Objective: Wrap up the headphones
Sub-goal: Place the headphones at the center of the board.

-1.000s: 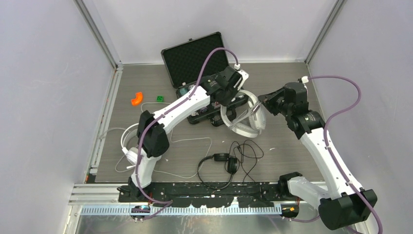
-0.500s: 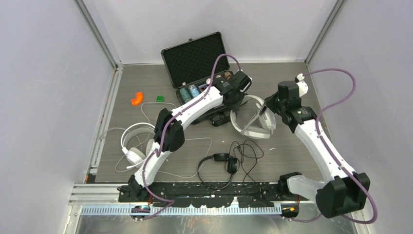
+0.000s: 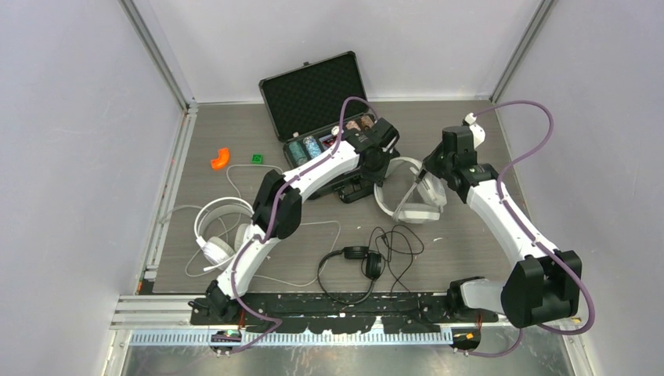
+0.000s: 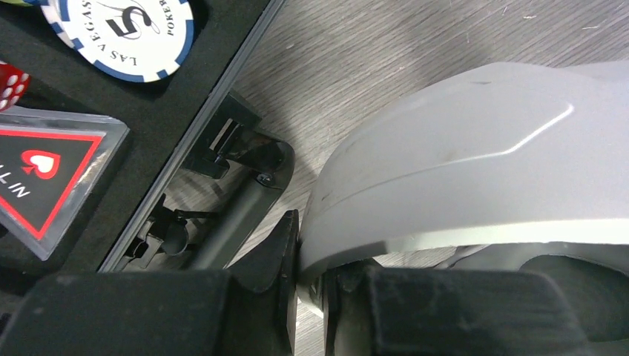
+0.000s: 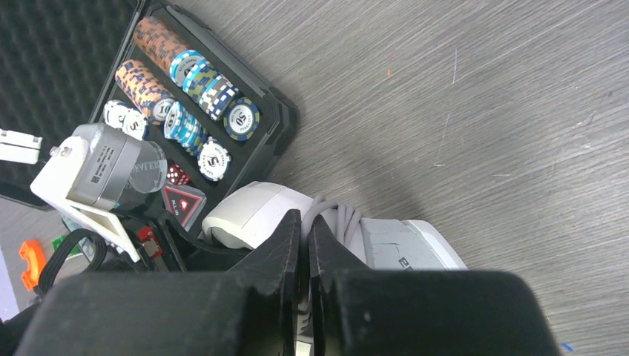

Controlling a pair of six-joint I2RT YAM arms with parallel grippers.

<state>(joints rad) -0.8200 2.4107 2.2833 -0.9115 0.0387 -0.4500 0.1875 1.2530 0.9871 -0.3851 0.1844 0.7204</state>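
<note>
The bulky white-grey headphones (image 3: 409, 196) lie right of the black case. My left gripper (image 3: 381, 162) is shut on the edge of their grey shell (image 4: 460, 141), pinched between its fingertips (image 4: 285, 245). My right gripper (image 3: 425, 171) is shut on their grey cord (image 5: 337, 216), which lies in several turns around the headband (image 5: 404, 241). The slim black on-ear pair (image 3: 356, 257) lies near the front with its cord loose. The white round-cup pair (image 3: 213, 231) lies at the left with its cord spread out.
An open black case (image 3: 317, 94) with poker chips (image 5: 185, 70) stands at the back, touching the left arm's reach. An orange piece (image 3: 220, 159) and a small green block (image 3: 256, 158) lie at the back left. Side walls close in the table.
Both grippers have moved: the left to the right and down, the right down too. The white-grey headphones have shifted right and settled lower between them.
</note>
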